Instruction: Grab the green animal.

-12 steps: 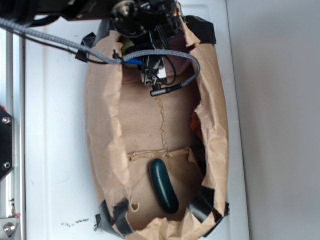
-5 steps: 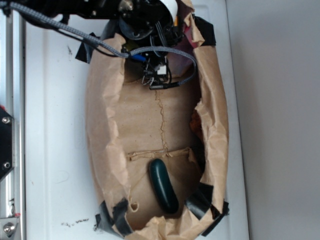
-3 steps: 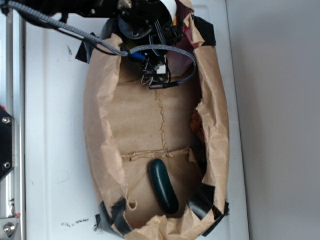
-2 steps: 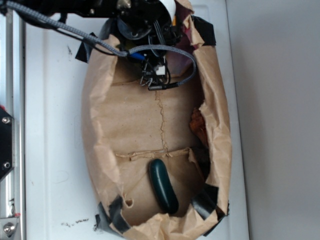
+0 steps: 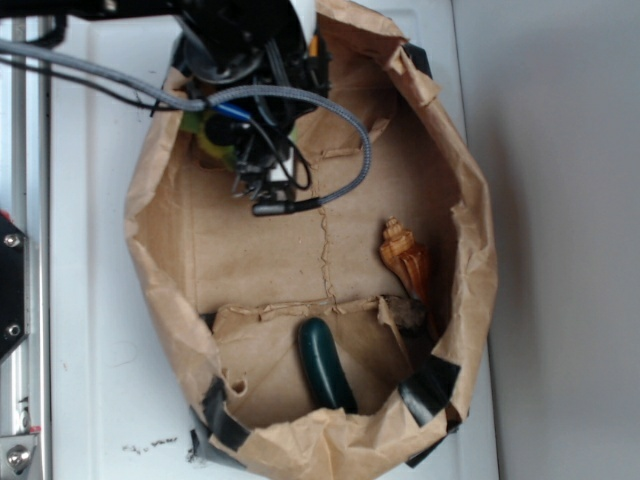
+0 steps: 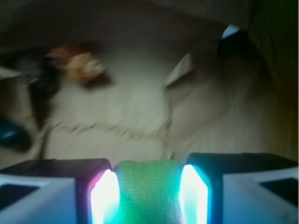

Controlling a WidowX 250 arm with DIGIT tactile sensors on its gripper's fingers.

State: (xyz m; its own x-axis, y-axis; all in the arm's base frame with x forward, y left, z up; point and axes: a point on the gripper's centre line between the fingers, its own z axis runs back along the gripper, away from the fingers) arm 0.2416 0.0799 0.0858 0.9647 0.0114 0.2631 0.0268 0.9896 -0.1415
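Gripper [image 6: 148, 191]: closed on the green animal [image 6: 148, 189]; both lit pads [image 6: 103, 196] press its fuzzy sides.
Animal location: upper left of the exterior frame [image 5: 205, 135], mostly hidden under the black arm and braided cable [image 5: 345, 175].
Bag [image 5: 150, 260]: creased brown paper, oval opening, black tape on its lower corners.
Seashell [image 5: 405, 258]: orange-brown spiral, at right wall.
Cucumber [image 5: 325, 365]: dark green, glossy, oblong, lower centre; lower end cut off by the bag rim.
Wrist view: blurred; the shell shows only as a brownish smear [image 6: 77, 63].

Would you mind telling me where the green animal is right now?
The green animal sits between the claw's fingers in the wrist view; the exterior view shows it at the bag's upper-left corner.
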